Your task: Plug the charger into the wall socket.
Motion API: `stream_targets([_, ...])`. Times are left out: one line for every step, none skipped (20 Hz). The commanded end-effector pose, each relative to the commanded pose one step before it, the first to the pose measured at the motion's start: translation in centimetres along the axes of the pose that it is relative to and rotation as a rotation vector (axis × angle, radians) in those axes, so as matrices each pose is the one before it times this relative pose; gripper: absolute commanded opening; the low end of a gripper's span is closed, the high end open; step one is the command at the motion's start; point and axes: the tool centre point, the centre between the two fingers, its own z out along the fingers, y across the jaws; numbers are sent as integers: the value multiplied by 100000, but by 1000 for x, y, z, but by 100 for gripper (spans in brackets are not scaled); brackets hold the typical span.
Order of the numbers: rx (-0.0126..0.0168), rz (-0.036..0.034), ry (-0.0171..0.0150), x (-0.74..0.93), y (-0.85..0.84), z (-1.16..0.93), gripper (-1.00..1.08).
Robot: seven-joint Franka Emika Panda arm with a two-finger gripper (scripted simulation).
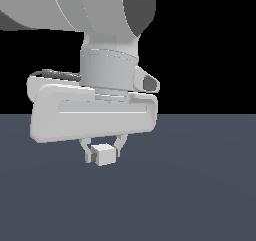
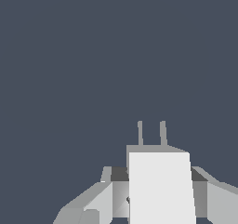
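Gripper [image 1: 103, 154] is clamped on the charger [image 1: 104, 155]: in the exterior view the white block sits between the two fingers, just left of centre and a bit below mid-frame, under the wide hand body that fills the upper left. It looks to be held clear of the dark floor [image 1: 200, 195], though with no shadow I can't be sure of the gap. In the wrist view the charger [image 2: 160, 186] fills the lower middle to lower right of the frame, a finger [image 2: 88, 204] flanking it on each side, and its two prongs [image 2: 151, 134] stick out ahead into open floor [image 2: 93, 56]. The wall socket isn't in either view; nothing but flat grey-blue ahead of the prongs, black background above the horizon in the exterior view. So my read: grasp is done, we're in the carry/transport step, with insertion not started. The next move calls for bringing the socket into view, then squaring the prongs to its face and lining both up with the two holes before pushing straight in. Prong alignment is the tight part; any yaw or tilt in the grip will likely jam at the plate.
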Motion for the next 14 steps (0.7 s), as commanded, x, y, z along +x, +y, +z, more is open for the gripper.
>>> stream_targets([-1104,5838,165,565,84,-432,-100])
stream_targets([-484,2559,37,236,41,-180,-100])
stream_targets([-484,2554,35,235,42,-180,-100])
stream_targets([-481,2530,33,232,42,-178,-100])
stream_targets([-477,2506,30,230,42,-176,-100])
stream_targets([-474,2485,28,228,42,-174,-100])
stream_targets([-472,2464,25,225,43,-172,-100])
stream_targets([-469,2444,23,223,43,-170,-100])
stream_targets([-467,2426,20,221,43,-169,-100])
stream_targets([-465,2410,18,219,44,-167,-100])
stream_targets([-463,2393,15,217,44,-166,-100])
stream_targets([-462,2380,13,216,45,-164,-100])
stream_targets([-461,2367,11,214,45,-163,-100])
stream_targets([-461,2357,9,213,46,-162,-100])
